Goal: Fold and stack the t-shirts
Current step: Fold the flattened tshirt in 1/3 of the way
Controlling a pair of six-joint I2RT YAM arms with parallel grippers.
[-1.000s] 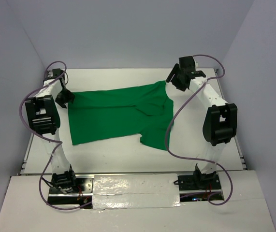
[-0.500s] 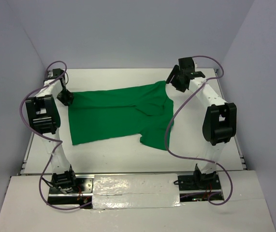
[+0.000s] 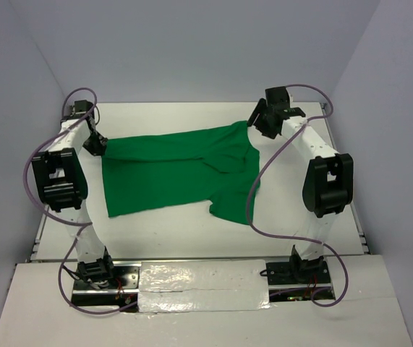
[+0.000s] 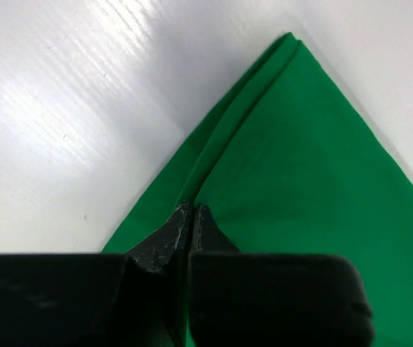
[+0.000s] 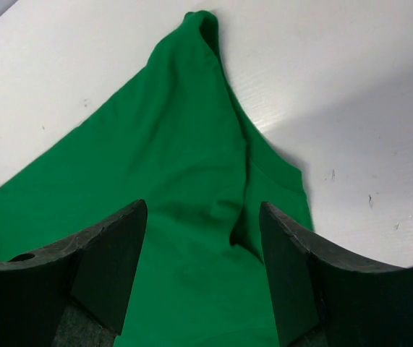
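Observation:
The green t-shirt (image 3: 170,173) lies spread across the white table, with its right part bunched into folds. At the shirt's far left corner, my left gripper (image 3: 96,144) is down on the cloth. In the left wrist view its jaws (image 4: 192,211) are pinched together on a raised fold of the t-shirt (image 4: 300,159). My right gripper (image 3: 258,120) hovers at the far right corner. In the right wrist view it (image 5: 202,210) stands open over the t-shirt (image 5: 177,137), its fingers straddling a crease and holding nothing.
The white table (image 3: 184,235) runs back to grey walls behind and at both sides. Purple cables (image 3: 260,195) loop from each arm; the right one hangs over the shirt's right edge. The arm bases sit on either side of a foil-covered strip (image 3: 202,282) at the near edge.
My left gripper has closed on the shirt's far left corner, and the left arm has shifted slightly left and back. The right gripper has barely moved.

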